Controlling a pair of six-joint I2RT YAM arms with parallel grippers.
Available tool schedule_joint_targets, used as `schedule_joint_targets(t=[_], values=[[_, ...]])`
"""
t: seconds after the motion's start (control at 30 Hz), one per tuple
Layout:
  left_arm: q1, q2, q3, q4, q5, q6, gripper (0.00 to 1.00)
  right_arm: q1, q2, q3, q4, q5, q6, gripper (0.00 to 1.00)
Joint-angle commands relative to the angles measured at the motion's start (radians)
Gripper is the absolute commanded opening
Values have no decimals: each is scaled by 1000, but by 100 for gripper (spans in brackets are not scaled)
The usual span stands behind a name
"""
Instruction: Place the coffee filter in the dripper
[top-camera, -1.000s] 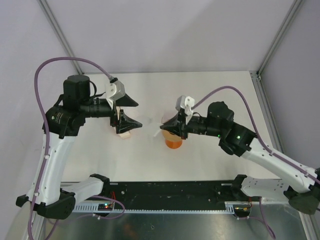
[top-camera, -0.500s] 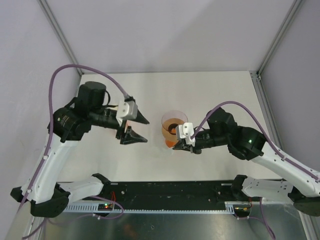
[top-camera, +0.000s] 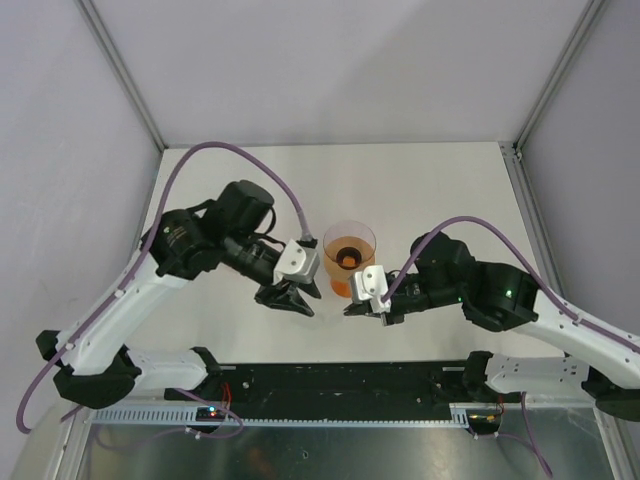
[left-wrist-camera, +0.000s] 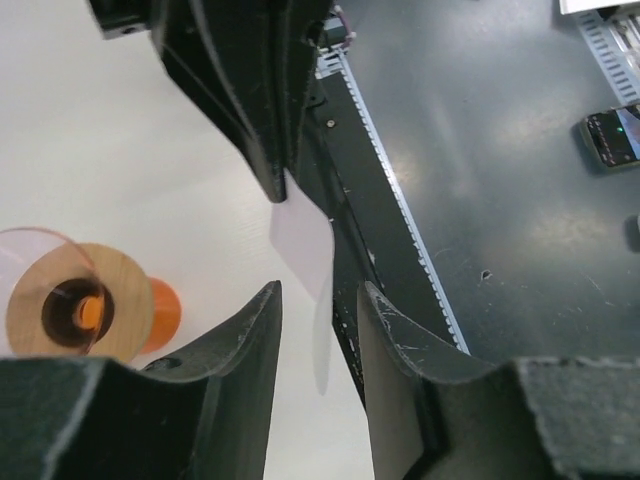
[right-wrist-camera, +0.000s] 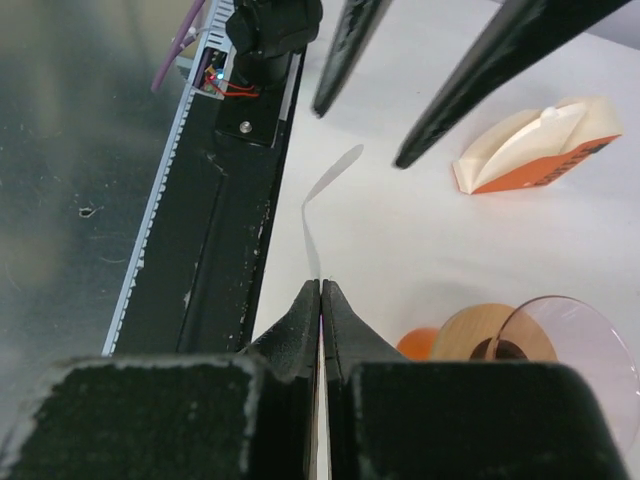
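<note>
Both left fingers (left-wrist-camera: 250, 340) stand apart, one on either side of the thin coffee filter (left-wrist-camera: 300, 240), held up near the front edge of the counter (top-camera: 430, 190). The right fingers (right-wrist-camera: 300, 320) are clamped shut on it, and the dripper (top-camera: 350, 250) stands just beyond.

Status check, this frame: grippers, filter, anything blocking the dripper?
Right gripper shut on the coffee filter. Left gripper open, jaws straddling the filter's free edge. Dripper holds no filter, mouth unobstructed.
</note>
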Motion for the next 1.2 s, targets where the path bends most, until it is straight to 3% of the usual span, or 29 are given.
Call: schedule_joint_targets(t=[0.0, 0.23, 0.43, 0.73, 0.97, 1.17], values=[[-71, 13, 10, 6, -27, 15, 40, 19, -37, 47, 31, 67, 35, 0], [-101, 27, 21, 25, -73, -21, 29, 39, -21, 47, 71, 132, 43, 0], [-101, 12, 24, 29, -73, -24, 11, 45, -19, 47, 86, 135, 38, 0], [-102, 21, 66, 35, -67, -70, 1, 45, -5, 47, 64, 197, 41, 0], [-102, 23, 33, 40, -102, -115, 0, 45, 9, 47, 49, 213, 11, 0], [-101, 26, 26, 40, -162, -122, 28, 45, 3, 47, 59, 212, 8, 0]])
